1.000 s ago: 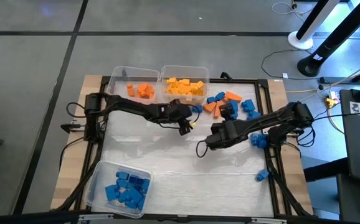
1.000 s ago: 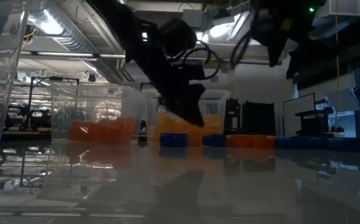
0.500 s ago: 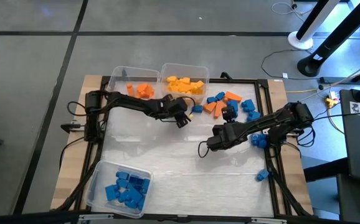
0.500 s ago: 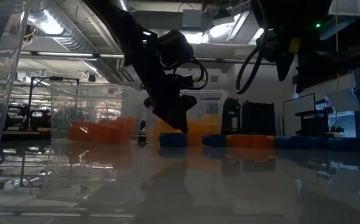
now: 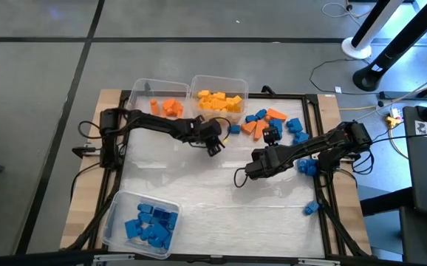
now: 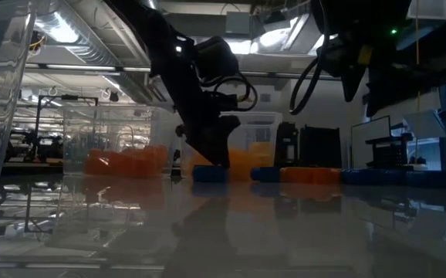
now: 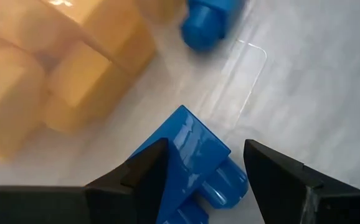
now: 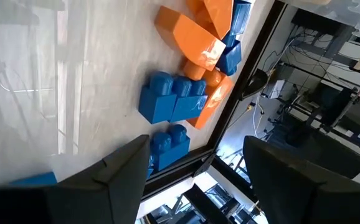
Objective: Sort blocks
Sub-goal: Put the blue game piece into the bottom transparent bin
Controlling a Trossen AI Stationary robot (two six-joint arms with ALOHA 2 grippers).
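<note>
Left tool [image 5: 216, 146] open, above and short of a blue block [image 7: 189, 163] on the worktop [image 5: 199, 192] just beside the yellow bin [image 5: 219, 100]; long axis skewed across the gap. Right tool [image 5: 240, 177] open, empty, farther from block.

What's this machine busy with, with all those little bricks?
It is sorting toy blocks by colour into clear bins. The left gripper is down at the table beside the yellow bin, its open fingers near a loose blue block not yet gripped. The right gripper waits open over the middle of the table. A mixed pile of blue and orange blocks is left unsorted.
</note>
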